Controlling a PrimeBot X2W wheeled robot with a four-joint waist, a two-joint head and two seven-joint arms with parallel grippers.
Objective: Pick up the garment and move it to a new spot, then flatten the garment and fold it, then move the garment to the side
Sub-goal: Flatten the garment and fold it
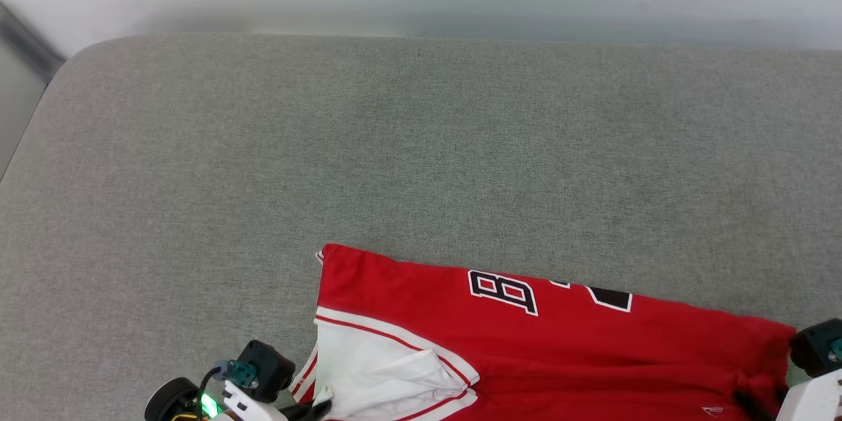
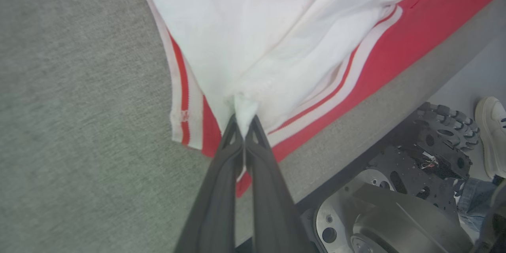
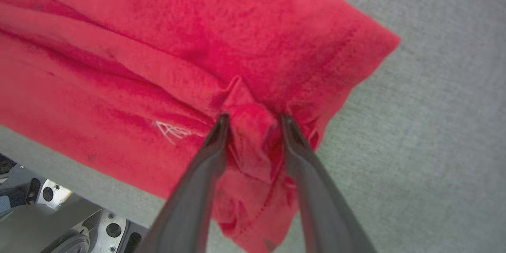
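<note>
Right wrist view.
- Red jersey (image 3: 197,27): covers upper left and centre of frame; long creases run left to centre; corner points toward upper right.
- Small white embroidered logo (image 3: 172,131): left of centre, on red cloth.
- Right gripper (image 3: 254,118): dark fingers (image 3: 197,189) parted, tips flanking puckered ridge of red cloth.
- Grey fabric surface (image 3: 435,126): right side of frame.
- Metal robot base (image 3: 59,221): lower left corner, bolt holes visible.
</note>
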